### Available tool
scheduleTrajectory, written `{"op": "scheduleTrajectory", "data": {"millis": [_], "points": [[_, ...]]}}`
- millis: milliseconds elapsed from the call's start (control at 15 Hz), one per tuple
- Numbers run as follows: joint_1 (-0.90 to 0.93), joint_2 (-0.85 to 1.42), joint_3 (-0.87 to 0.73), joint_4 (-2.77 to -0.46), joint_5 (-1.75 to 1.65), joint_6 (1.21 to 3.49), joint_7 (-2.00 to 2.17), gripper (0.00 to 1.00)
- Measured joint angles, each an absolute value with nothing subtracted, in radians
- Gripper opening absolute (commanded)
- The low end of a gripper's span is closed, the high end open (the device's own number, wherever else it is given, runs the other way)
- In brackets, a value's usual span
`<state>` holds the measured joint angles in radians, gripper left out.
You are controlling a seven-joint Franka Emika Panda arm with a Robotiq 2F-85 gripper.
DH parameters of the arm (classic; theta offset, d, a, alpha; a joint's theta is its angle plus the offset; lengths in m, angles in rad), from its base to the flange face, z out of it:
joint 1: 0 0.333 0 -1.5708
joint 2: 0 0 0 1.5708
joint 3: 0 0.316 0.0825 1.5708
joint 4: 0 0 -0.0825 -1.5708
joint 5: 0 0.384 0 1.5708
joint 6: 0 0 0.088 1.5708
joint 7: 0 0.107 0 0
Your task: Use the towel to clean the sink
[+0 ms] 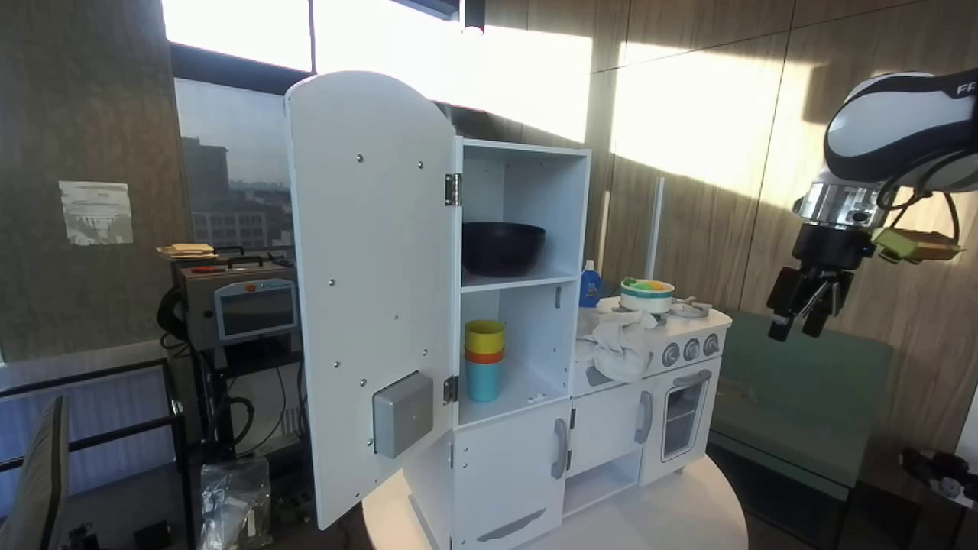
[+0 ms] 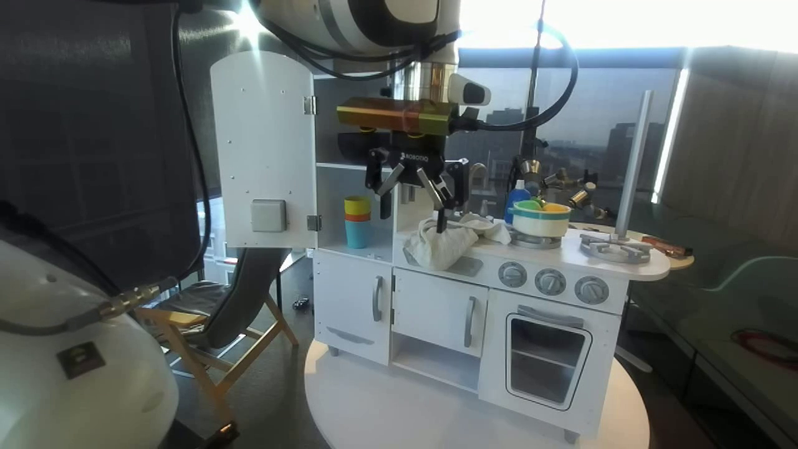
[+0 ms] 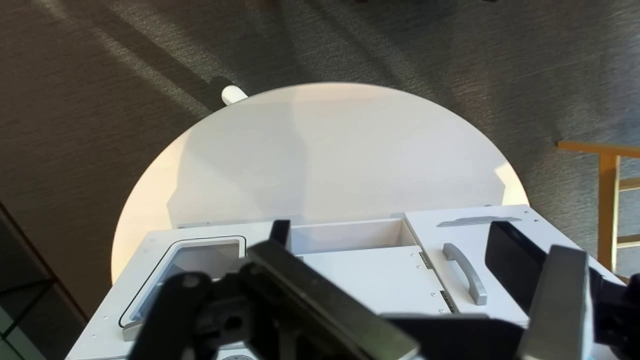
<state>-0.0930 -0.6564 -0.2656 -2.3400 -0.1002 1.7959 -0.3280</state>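
Observation:
A crumpled whitish towel lies over the sink of the white toy kitchen in both exterior views (image 1: 620, 351) (image 2: 436, 248). It covers most of the grey sink (image 2: 469, 266); only a strip of rim shows at the front. My gripper is open and empty, its fingers apart, in both exterior views (image 1: 797, 328) (image 2: 414, 216). It hangs in the air out in front of the kitchen, apart from the towel. In the wrist view, the open fingers (image 3: 395, 241) frame the cabinet fronts; the towel and sink are out of view there.
A tall white cabinet door (image 1: 367, 290) stands open. Stacked cups (image 1: 484, 374) and a dark bowl (image 1: 504, 248) sit on its shelves. Beside the towel are a pot with toy food (image 2: 541, 221), a blue bottle (image 2: 516, 199), a faucet (image 2: 479, 171) and an upright pole (image 2: 636, 162).

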Motion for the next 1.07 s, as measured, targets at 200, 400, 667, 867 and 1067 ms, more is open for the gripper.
{"op": "scheduleTrajectory", "data": {"millis": [200,400,667,867,1067], "points": [[-0.087,-0.65,-0.25,-2.314,-0.101,1.831,-0.332,1.0],[-0.076,-0.603,-0.221,-2.207,-0.102,1.858,-0.332,1.0],[-0.046,-0.46,-0.173,-2.007,-0.109,1.87,-0.332,1.0],[-0.017,-0.309,-0.147,-1.861,-0.109,1.869,-0.344,1.0],[-0.007,-0.161,-0.136,-1.737,-0.108,1.869,-0.388,1.0]]}}
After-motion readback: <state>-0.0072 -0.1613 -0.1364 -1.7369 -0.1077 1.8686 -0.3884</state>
